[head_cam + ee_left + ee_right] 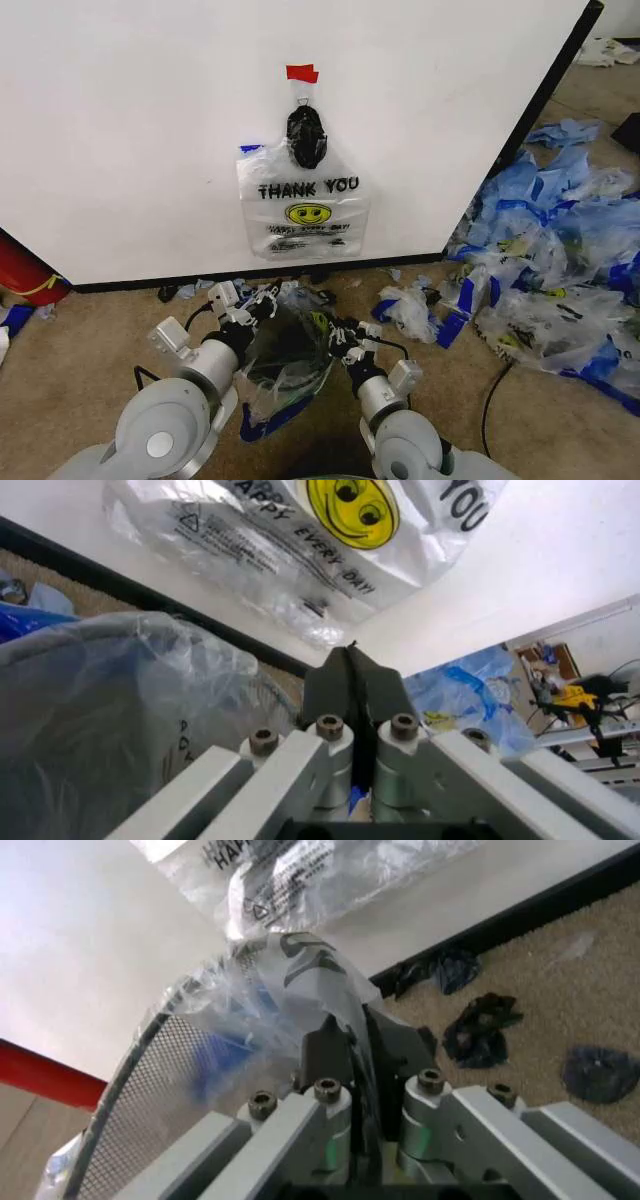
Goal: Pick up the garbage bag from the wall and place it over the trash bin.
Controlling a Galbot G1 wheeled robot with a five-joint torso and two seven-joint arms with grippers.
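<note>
A garbage bag (305, 205) printed "THANK YOU" with a yellow smiley hangs flat on the white wall (130, 130), under a red tape piece (302, 72); it also shows as a garbage bag (330, 532). Below it on the carpet stands the black mesh trash bin (150, 1072), with another clear plastic bag (290, 365) stretched over its mouth. My left gripper (265, 300) is shut on that bag at the bin's left rim. My right gripper (338, 335) is shut on it at the right rim, and film wraps its fingers (325, 1046).
A glossy black bundle (306, 136) hangs above the wall bag. A heap of blue-and-clear bags (560, 260) covers the floor at the right. A red object (25, 275) lies at the left by the wall's black base strip (250, 275). A black cable (490, 395) runs over the carpet.
</note>
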